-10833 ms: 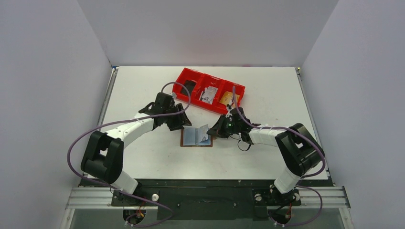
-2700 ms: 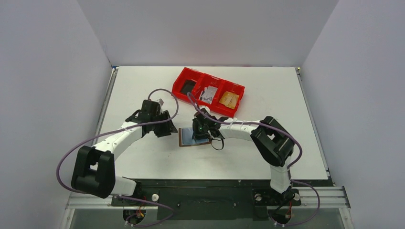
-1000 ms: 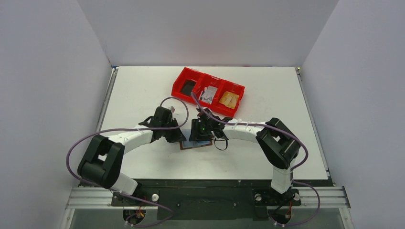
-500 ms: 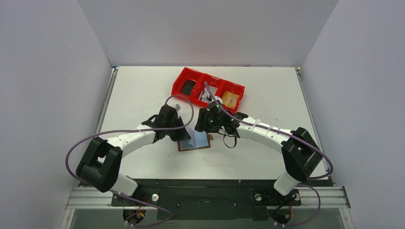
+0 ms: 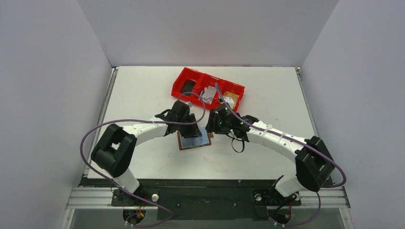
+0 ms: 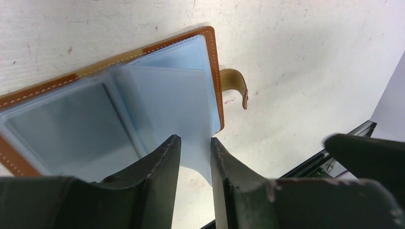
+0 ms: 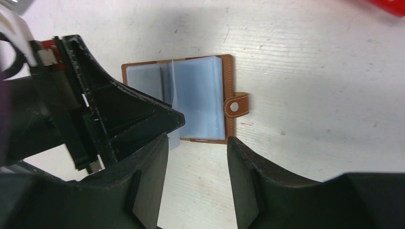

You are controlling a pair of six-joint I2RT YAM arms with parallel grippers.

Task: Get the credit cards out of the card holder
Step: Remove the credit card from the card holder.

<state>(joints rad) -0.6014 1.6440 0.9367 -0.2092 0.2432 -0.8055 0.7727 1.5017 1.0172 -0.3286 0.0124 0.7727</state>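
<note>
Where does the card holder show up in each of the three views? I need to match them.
Top external: card holder lies open at the centre of the table, nearer than the red tray.
Left wrist: card holder fills the upper left, above the left gripper.
Right wrist: card holder sits at centre, above the right gripper.
Shared landmark: the left gripper, straddling a light blue sheet.

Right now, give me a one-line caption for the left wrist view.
Left gripper, jaws narrowly apart, straddles a light blue card over the open card holder.
</note>
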